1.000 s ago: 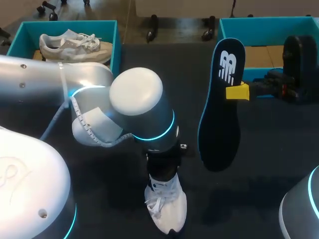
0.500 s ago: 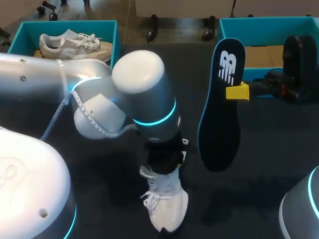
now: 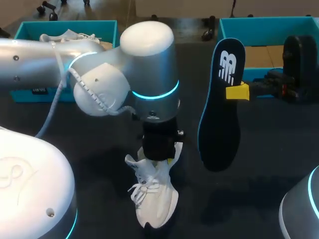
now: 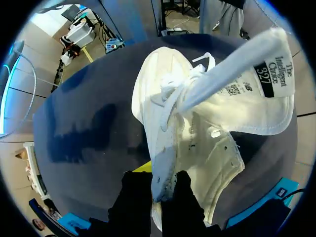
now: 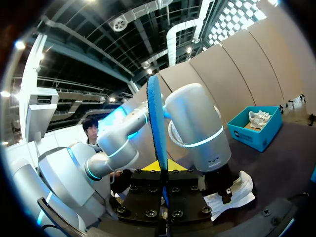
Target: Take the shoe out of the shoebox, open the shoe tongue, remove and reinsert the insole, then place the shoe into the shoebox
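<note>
One shoe (image 3: 155,199) mid-table in left pincer (image 4: 157,185); insole (image 3: 222,104) in right pincer (image 5: 162,170).

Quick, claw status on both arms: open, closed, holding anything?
Left claw: closed on the side wall of the white sneaker.
Right claw: closed on the dark insole.

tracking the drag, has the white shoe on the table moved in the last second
Yes. The white shoe has slid toward my left, its toe swinging away from the insole, which stayed put.
</note>
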Available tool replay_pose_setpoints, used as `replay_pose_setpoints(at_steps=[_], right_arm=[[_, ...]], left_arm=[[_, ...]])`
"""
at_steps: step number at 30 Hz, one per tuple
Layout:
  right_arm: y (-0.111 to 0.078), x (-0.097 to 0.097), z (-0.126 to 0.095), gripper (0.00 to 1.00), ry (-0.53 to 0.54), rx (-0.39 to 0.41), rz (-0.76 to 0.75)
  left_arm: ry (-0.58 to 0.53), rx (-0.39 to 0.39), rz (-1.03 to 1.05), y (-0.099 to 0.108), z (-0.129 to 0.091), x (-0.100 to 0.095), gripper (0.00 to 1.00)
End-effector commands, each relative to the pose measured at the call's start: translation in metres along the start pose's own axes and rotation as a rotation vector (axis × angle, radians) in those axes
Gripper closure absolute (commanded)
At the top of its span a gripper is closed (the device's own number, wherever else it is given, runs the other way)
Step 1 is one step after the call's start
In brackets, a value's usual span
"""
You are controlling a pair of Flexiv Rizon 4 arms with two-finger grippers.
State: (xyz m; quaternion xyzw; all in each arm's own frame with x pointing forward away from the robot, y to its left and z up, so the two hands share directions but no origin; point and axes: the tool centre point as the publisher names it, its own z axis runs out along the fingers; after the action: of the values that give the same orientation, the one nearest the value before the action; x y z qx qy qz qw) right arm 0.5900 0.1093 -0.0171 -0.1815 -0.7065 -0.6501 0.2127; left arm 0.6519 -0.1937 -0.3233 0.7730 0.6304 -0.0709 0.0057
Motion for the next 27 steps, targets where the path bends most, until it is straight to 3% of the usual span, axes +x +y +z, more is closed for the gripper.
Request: replay_pose_setpoints(at_steps=[1,16,27], right_arm=[[-0.001,-0.001,0.002,1.00,0.000,-0.001,-0.001],[-0.001,-0.001,0.002,1.00,0.000,-0.001,-0.001],[-0.001,-0.001,0.002,1.00,0.000,-0.001,-0.001]], left_arm=[[0.026,0.020,-0.005,0.003,0.005,-0.007,1.00],[0.060,0.101,-0.063,-0.004,0.031,0.004,1.00],[0.123,0.098,-0.105,-0.001,0.045,0.004,1.00]])
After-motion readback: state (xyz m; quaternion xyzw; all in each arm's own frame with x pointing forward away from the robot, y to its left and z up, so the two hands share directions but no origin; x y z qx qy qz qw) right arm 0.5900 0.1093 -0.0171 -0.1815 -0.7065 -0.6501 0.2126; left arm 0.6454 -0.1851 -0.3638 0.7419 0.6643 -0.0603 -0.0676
